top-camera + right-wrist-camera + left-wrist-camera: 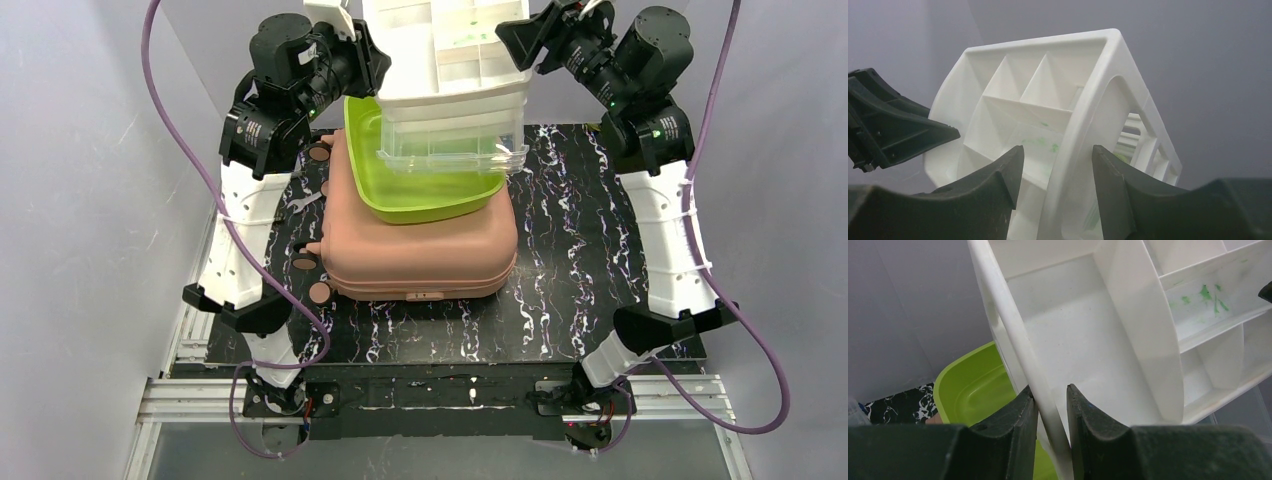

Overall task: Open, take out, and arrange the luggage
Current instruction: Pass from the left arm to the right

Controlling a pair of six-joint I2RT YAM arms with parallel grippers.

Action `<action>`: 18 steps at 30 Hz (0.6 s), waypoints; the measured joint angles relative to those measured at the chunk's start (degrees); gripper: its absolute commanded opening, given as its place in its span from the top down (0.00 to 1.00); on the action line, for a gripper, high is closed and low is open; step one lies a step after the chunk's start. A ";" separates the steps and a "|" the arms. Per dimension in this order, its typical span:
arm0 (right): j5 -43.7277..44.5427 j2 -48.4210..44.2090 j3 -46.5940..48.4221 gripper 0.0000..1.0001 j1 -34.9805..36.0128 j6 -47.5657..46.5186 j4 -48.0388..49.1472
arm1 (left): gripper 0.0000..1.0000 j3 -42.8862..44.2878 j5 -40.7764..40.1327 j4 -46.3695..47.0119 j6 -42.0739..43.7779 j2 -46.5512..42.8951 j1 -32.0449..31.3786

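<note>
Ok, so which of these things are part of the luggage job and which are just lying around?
Part of the job: luggage; lime-green tray on it; clear containers; white organizer, left gripper shut on its rim, right gripper open astride its wall.
Lying about: small silvery tool on the table, left of the luggage.

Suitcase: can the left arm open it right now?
Probably not. The left gripper is shut on the rim of the organizer, holding it up, and the tray seems to lie on the lid of the suitcase, in the way.
</note>
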 measured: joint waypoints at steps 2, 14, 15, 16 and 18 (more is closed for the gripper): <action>1.36 0.42 0.28 0.49 0.00 0.22 -0.02 | 1.00 -0.17 -0.11 -0.04 0.13 -0.02 0.00; 8.55 0.94 1.49 0.92 0.22 0.11 -0.44 | 1.00 -0.22 0.11 0.42 0.09 -0.07 -0.92; 9.42 1.07 1.51 0.97 0.22 0.13 -0.44 | 1.00 -0.22 -0.20 0.61 0.07 -0.07 -1.33; 9.97 1.18 1.51 0.99 0.20 0.02 -0.46 | 1.00 -0.20 -0.50 0.74 0.13 -0.07 -1.57; 10.88 1.55 1.51 0.99 0.22 0.17 -0.35 | 1.00 -0.20 -1.16 0.74 0.31 -0.07 -1.84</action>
